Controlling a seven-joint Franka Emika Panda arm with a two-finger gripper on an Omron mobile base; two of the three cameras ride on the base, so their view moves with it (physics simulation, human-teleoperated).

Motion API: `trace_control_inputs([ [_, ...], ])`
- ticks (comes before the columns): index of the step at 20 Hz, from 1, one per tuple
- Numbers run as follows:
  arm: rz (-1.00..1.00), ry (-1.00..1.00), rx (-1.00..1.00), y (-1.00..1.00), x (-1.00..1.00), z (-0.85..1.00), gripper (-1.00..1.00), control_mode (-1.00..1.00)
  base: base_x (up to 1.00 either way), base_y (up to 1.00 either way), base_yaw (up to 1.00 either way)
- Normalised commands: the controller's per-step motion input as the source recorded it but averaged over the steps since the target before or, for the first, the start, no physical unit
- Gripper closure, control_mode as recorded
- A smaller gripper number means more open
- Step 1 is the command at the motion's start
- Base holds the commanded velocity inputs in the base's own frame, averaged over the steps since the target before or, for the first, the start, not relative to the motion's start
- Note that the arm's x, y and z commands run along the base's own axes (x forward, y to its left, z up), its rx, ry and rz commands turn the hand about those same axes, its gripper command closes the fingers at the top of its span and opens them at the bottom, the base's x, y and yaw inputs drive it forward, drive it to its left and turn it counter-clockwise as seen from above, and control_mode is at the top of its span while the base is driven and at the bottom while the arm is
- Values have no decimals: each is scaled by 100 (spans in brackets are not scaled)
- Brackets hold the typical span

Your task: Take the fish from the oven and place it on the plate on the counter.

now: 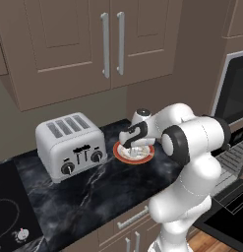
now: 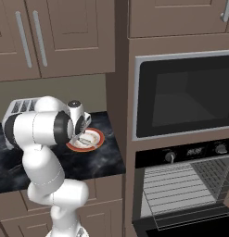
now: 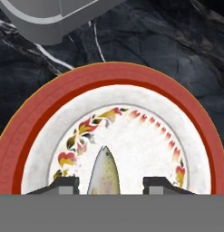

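The plate (image 3: pixel 45 113), with an orange-red rim and a white centre, lies on the black marble counter (image 1: pixel 93 192). The slim pale fish (image 3: pixel 103 174) rests on the plate's white centre. My gripper (image 3: pixel 109 183) hangs just over the plate and stands open. One dark fingertip is on each side of the fish, with a small gap to each. From the base cameras the hand (image 1: pixel 133 142) covers only part of the plate (image 1: pixel 118 153). The oven (image 2: pixel 181 185) stands at the right with its door down and its grey wire rack bare.
A silver toaster (image 1: pixel 71 145) stands on the counter just left of the plate. The black stovetop (image 1: pixel 7 211) lies further left. A built-in microwave (image 2: pixel 185 97) sits above the oven. Wall cabinets (image 1: pixel 93 39) hang over the counter.
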Motion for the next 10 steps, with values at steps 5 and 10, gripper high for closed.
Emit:
trace_control_inputs([
  [5, 0, 0, 0, 0, 0, 0, -100, -100, 0, 0, 0],
  [10, 0, 0, 0, 0, -1, 11, -100, -100, 0, 0, 0],
])
